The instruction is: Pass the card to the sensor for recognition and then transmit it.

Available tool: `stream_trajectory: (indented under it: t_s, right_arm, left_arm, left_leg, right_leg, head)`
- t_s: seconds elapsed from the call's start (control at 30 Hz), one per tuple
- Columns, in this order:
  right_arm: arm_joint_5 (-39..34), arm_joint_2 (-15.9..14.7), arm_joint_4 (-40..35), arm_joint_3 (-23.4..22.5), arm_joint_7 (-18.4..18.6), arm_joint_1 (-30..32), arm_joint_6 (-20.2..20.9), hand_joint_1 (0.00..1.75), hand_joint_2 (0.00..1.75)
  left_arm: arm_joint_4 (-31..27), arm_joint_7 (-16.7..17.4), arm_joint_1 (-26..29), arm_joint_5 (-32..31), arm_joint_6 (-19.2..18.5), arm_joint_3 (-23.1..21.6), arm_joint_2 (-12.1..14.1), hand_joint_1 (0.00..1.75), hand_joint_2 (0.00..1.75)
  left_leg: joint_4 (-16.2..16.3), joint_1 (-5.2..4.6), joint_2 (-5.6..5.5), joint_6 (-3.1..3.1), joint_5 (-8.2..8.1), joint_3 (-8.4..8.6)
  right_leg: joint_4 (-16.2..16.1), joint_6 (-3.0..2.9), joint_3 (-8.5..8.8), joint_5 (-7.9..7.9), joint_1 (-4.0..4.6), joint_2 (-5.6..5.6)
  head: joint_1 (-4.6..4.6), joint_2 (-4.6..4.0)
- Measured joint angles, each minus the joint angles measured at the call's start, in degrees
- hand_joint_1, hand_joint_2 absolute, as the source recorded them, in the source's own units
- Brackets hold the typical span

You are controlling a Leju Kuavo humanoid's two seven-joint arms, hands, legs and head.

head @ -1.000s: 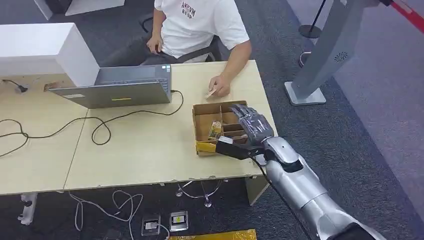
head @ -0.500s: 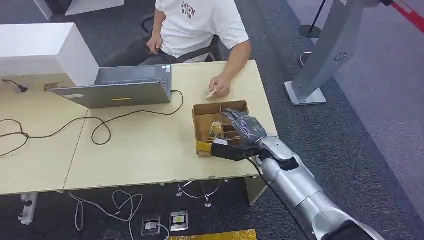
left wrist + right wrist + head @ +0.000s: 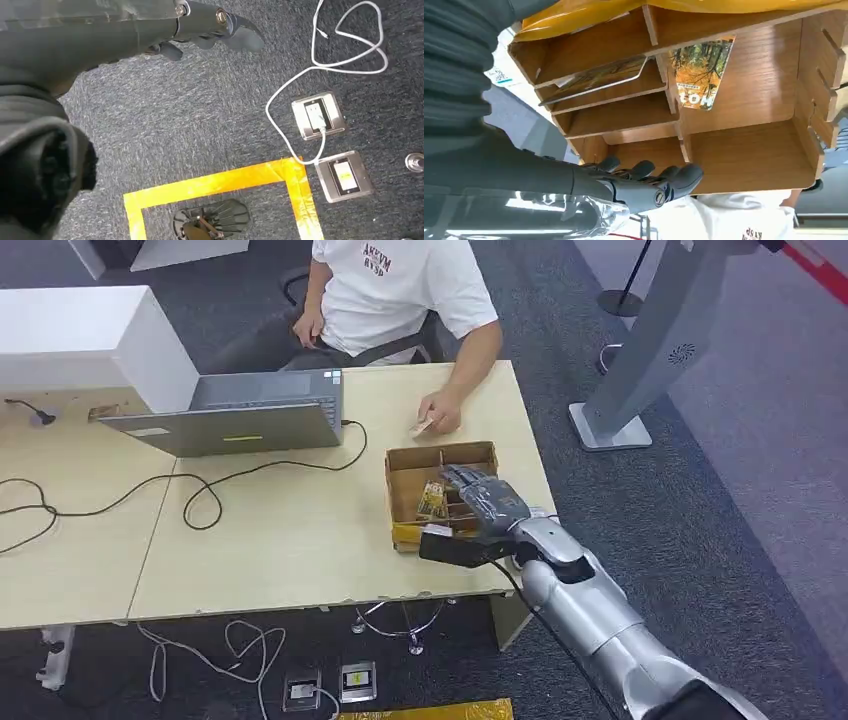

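Reaching over the divided brown wooden box near the pale wooden desk's right front corner, the robot's dark grey right hand is hovering with fingers spread, gripping nothing. Its palm is hiding part of the box's compartments. A yellow forest-print card is leaning upright in one slot, and a second card is lying slanted in a neighbouring one, its print hard to make out. The seated person's hand is resting behind the box, holding something small and unclear. The left hand is hanging above grey carpet, fingers extended, empty.
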Motion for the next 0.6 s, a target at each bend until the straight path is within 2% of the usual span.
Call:
stream_trajectory:
  t_s: [0.27, 0.6]
  right_arm:
    - [0.42, -0.09, 1.03, -0.02, 1.73, -0.19, -2.36, 0.00, 1.75]
    - [0.42, -0.87, 1.09, -0.28, 2.32, -0.30, -2.28, 0.00, 1.75]
  left_arm:
    - [0.00, 0.00, 0.01, 0.00, 0.24, 0.00, 0.00, 0.00, 0.00]
    - [-0.02, 0.00, -0.06, -0.55, 0.17, -0.02, 0.31, 0.00, 0.00]
  left_leg:
    - [0.00, 0.00, 0.01, 0.00, 0.00, 0.00]
    - [0.01, 0.00, 0.01, 0.00, 0.00, 0.03]
  right_leg:
    - [0.00, 0.00, -0.01, 0.00, 0.00, 0.02]
    - [0.00, 0.00, -0.01, 0.00, 0.00, 0.06]
  head:
    - [0.02, 0.00]
    - [0.02, 0.00]
